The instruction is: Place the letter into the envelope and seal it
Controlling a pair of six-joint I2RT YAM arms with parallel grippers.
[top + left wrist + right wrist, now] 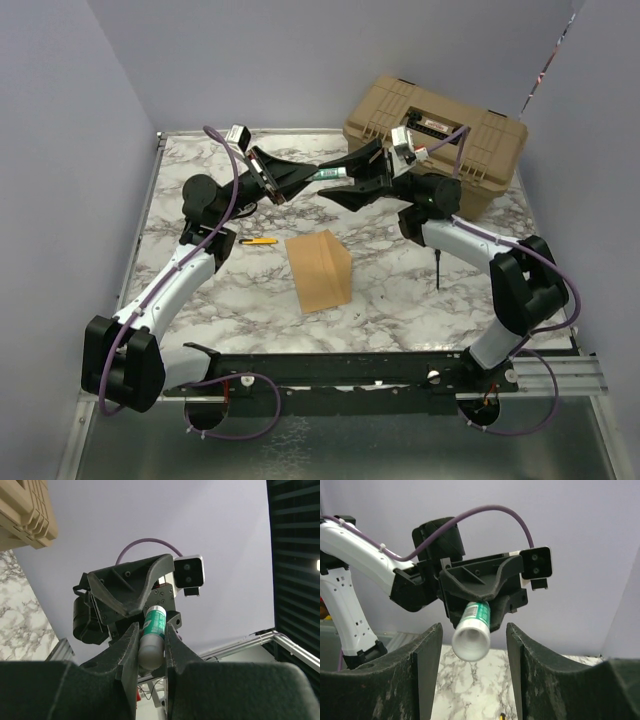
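Note:
The kraft-brown envelope [318, 270] lies at the middle of the marble table with its flap standing up. The letter is hidden from view. Above the far side of the table, both grippers meet around a green-and-white glue stick [333, 174]. My left gripper [151, 645] is shut on the stick's grey-white end [151, 640]. My right gripper [472, 632] is open, its fingers [427, 650] standing clear on either side of the stick's hollow white end [471, 641]. Seen from above, the left gripper [305, 177] comes from the left and the right gripper [350, 183] from the right.
A tan plastic toolbox [435, 135] sits at the back right, just behind the right arm. A small yellow item [260, 241] lies on the table left of the envelope. A thin dark object [438, 270] sits to the envelope's right. Purple walls enclose the table.

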